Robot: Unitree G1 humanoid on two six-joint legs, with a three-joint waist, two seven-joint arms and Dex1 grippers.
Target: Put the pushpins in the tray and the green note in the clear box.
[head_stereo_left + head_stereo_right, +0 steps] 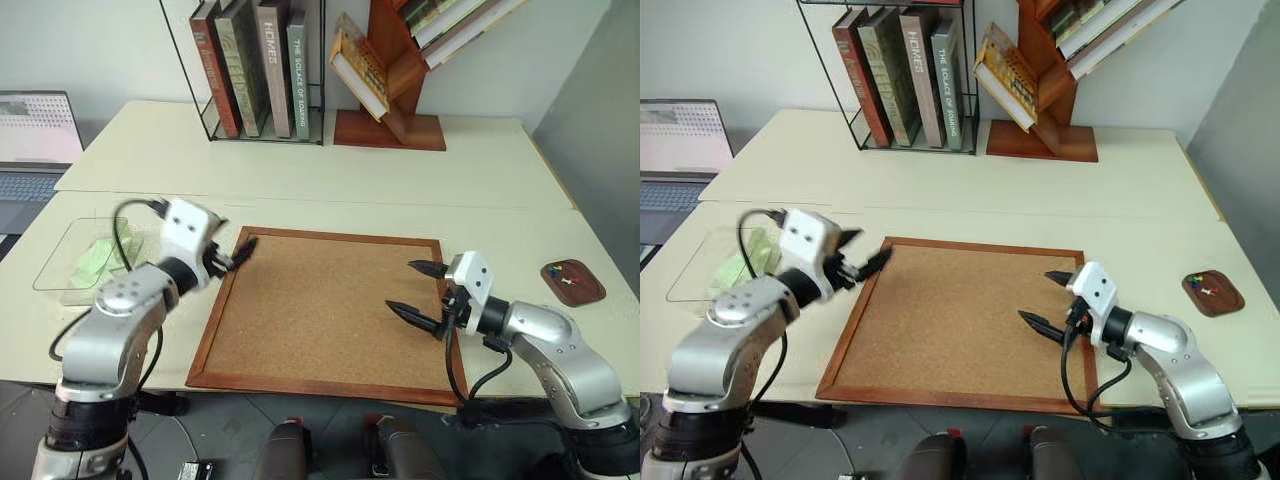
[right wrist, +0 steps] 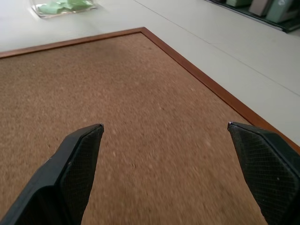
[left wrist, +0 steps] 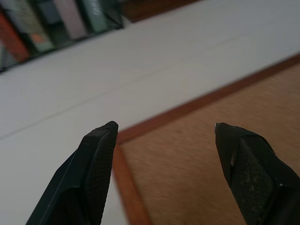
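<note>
Left hand: the left hand (image 1: 238, 255) hangs over the left edge of the cork board (image 1: 325, 310), its two black fingers spread with nothing between them.
Right hand: the right hand (image 1: 418, 293) is over the right part of the cork board, fingers spread wide and empty, pointing across the board toward the left.
Green note: the green note (image 1: 97, 259) lies inside the clear box (image 1: 60, 262), slightly crumpled.
Clear box: it sits on the counter (image 1: 300, 170) near the left edge, just to the left of the left arm.
Pushpins: the pushpins (image 1: 568, 277) lie in the tray (image 1: 588, 291); a red head and other small coloured heads show, too small to count surely.
Tray: dark brown, on the counter well to the right of the cork board, apart from both hands.
Cork board: wood-framed, flat on the counter in front, its surface bare.
Behind: a wire rack of upright books (image 1: 255, 65) and a wooden bookstand (image 1: 395, 75) stand at the far side; a laptop (image 1: 35, 140) sits at far left.
</note>
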